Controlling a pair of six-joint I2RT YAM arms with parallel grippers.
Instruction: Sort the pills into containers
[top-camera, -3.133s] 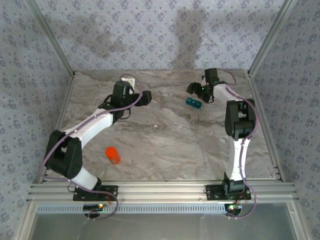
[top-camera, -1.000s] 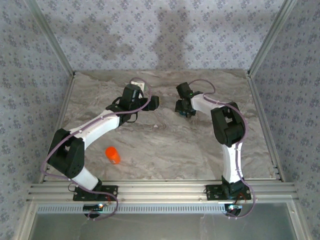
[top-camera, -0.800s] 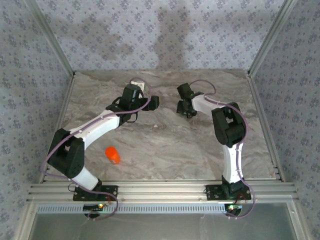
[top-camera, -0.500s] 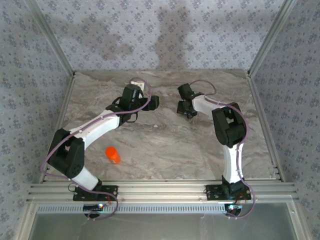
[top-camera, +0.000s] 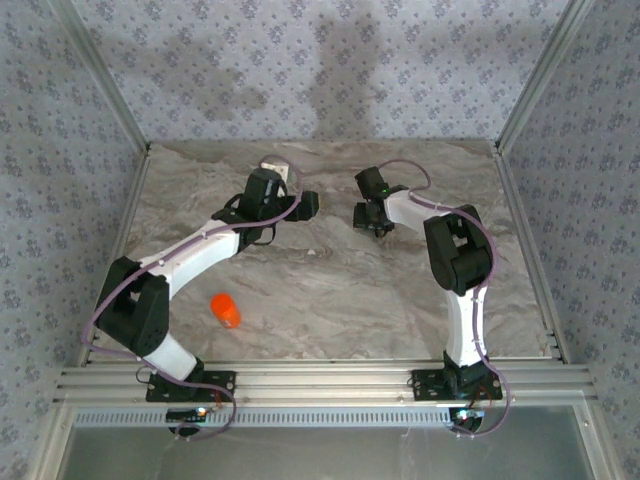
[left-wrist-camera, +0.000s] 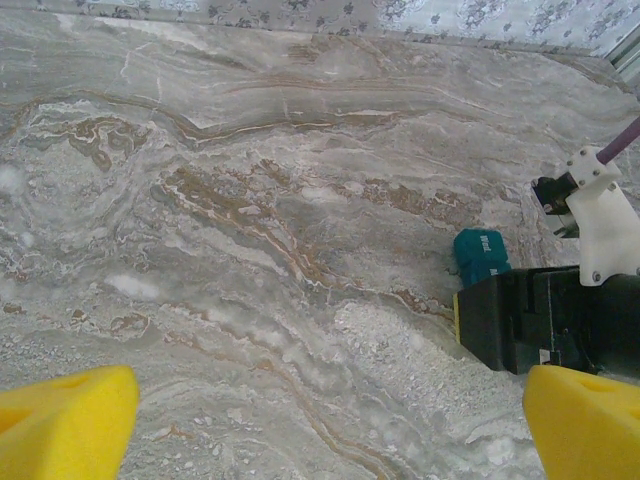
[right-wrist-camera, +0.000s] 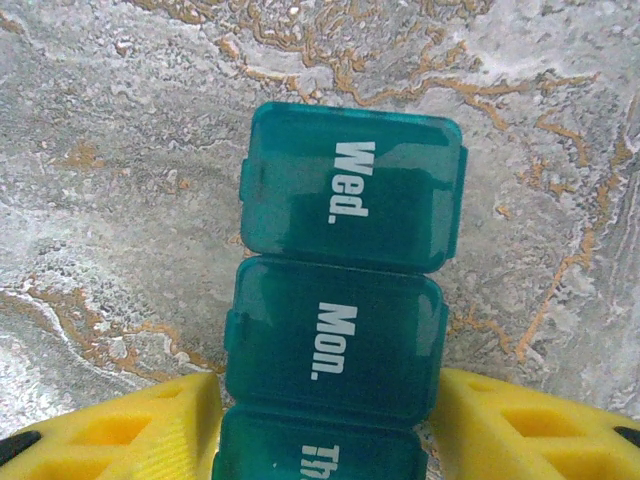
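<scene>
Teal pill organiser (right-wrist-camera: 340, 300) at lower centre of the right wrist view, flat on the marble table (right-wrist-camera: 120, 150), lids reading Wed. and Mon. Sits between the right gripper's part-open yellow fingers (right-wrist-camera: 130, 430), not yet pinched. Left gripper (left-wrist-camera: 325, 430) spread wide, holds nothing. Orange bottle (top-camera: 226, 310) lies lower left in the top view, well apart.

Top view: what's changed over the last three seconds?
The right gripper moved down over the pill organiser and partly closed. The left gripper edged right, open. The orange bottle stayed put.
</scene>
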